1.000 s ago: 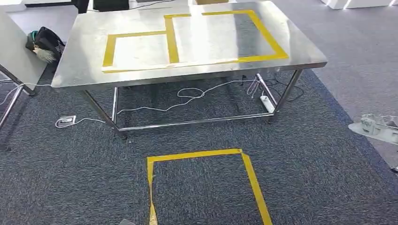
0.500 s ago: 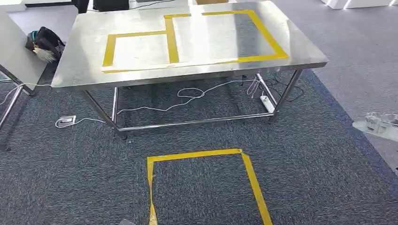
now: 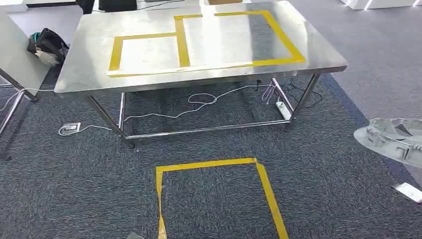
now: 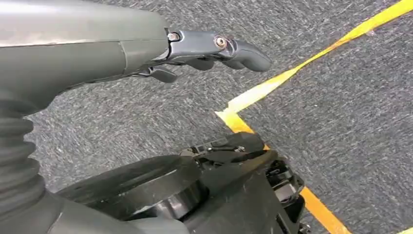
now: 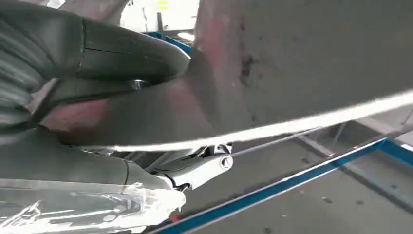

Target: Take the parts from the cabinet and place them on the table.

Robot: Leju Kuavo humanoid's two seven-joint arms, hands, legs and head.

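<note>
**Now at the right edge: a metal part carried toward the bench**

Over by the robot's right side a grey metal part (image 3: pixel 393 137) hangs above the carpet (image 3: pixel 74 189), well short of the steel bench (image 3: pixel 89 55) with its yellow tape (image 3: pixel 181 47). The right hand (image 5: pixel 122 63) grips that part, thumb pressed on its flat face. The left hand (image 4: pixel 204 51) hangs with fingers apart, holding nothing, above a taped square (image 3: pixel 214 164) on the floor.

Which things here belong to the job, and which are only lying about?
For the job:
- metal part, held by the right hand
- steel table with yellow tape boxes

Lying about:
- white cables
- power strip
- black bag
- floor tape square
</note>
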